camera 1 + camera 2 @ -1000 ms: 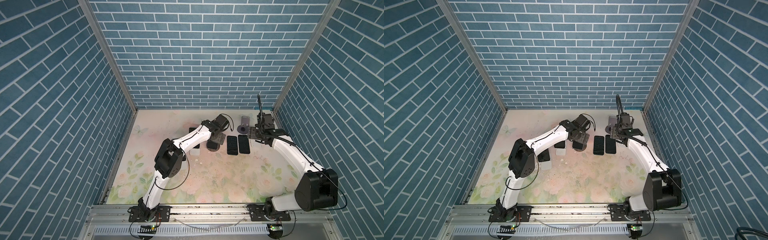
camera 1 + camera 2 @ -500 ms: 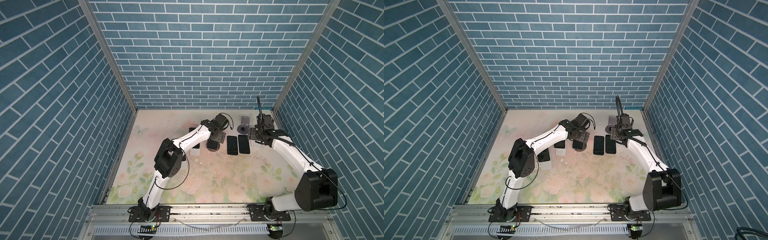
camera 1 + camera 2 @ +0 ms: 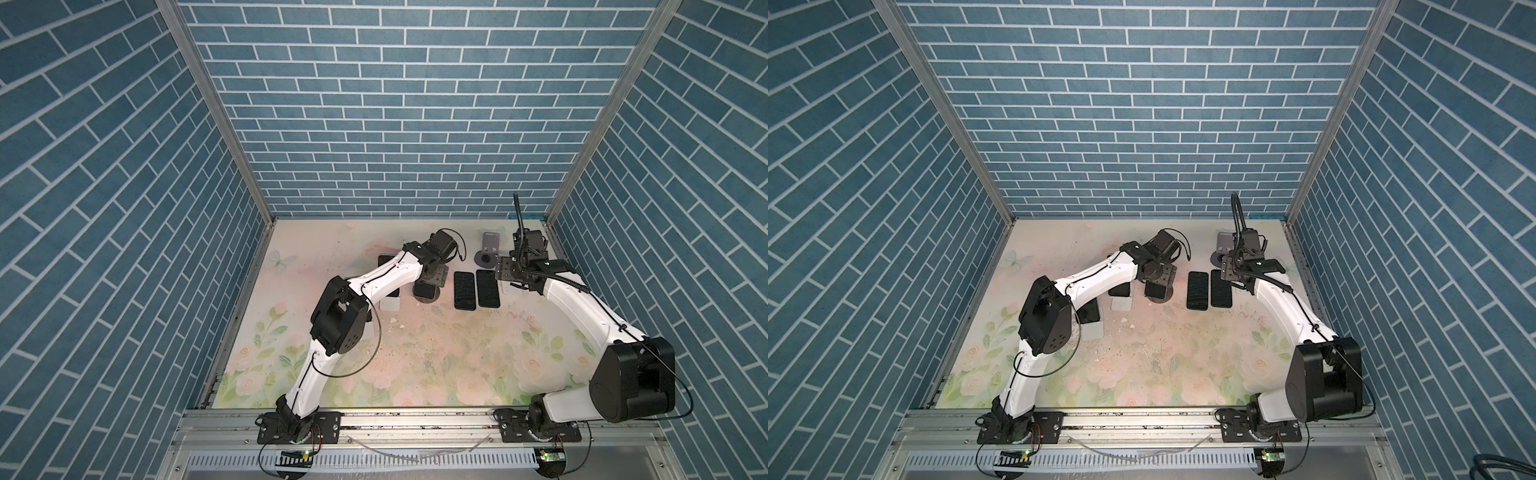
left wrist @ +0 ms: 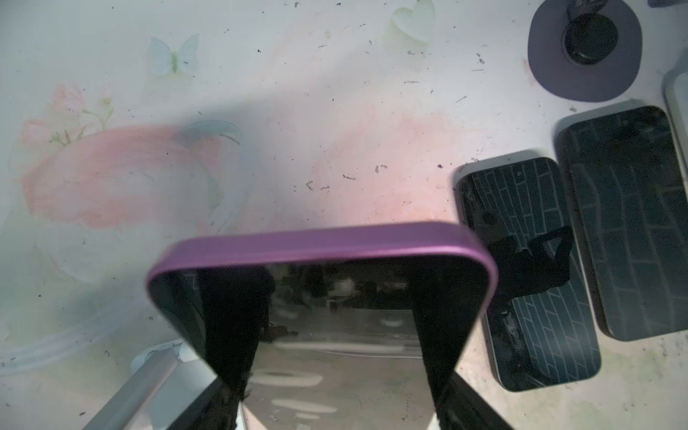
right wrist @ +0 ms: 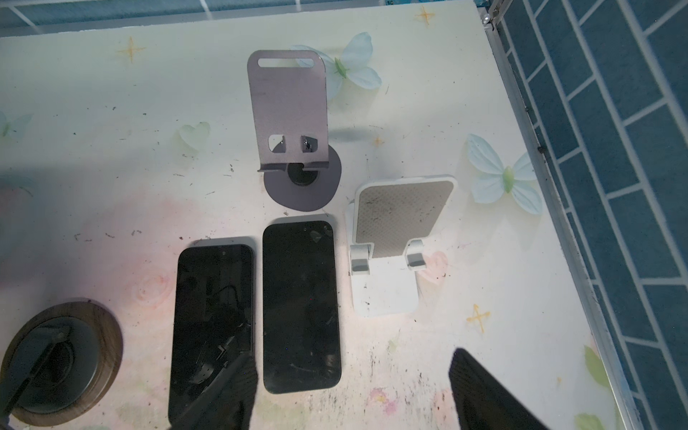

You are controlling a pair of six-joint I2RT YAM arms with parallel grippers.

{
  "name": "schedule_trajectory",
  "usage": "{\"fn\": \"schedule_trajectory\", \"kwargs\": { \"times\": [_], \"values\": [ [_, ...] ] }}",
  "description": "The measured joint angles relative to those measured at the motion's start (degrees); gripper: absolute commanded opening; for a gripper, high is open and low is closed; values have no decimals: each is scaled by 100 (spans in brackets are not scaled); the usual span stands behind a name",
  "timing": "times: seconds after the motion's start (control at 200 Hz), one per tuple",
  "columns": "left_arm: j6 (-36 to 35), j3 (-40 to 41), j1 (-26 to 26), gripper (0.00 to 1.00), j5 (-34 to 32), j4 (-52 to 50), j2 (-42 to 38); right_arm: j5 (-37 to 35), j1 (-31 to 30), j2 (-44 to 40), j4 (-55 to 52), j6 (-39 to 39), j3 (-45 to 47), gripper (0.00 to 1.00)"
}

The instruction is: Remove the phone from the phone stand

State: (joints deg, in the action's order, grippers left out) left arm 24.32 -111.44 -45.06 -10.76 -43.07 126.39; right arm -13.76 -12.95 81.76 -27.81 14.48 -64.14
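Left pincer [image 4: 335, 394] tight on both side edges of the phone [image 4: 346, 316]; right pincer [image 5: 350, 355] spread, well apart.

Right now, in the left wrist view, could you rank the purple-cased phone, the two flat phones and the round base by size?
1. Purple-cased phone, though nearest the camera.
2. Flat phones: alike.
3. Round base.

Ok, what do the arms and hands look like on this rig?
Both the left arm and right arm have white link shells, bulky black joint housings and thin black cables looping alongside. The left hand and right hand are black, each with two tapered fingers.
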Motion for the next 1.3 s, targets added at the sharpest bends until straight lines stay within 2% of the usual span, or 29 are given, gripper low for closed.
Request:
{"fn": "schedule_trajectory", "kwargs": {
  "times": [0.33, 0.475, 1.3],
  "values": [
    [31, 37, -2, 58, 4, 55, 0, 0, 0, 0, 0, 0, 4, 82],
    [31, 37, -2, 54, 4, 55, 0, 0, 0, 0, 0, 0, 4, 82],
    [-284, 424, -46, 52, -44, 138, -616, 68, 0, 2, 2, 2, 4, 82]
  ]
}}
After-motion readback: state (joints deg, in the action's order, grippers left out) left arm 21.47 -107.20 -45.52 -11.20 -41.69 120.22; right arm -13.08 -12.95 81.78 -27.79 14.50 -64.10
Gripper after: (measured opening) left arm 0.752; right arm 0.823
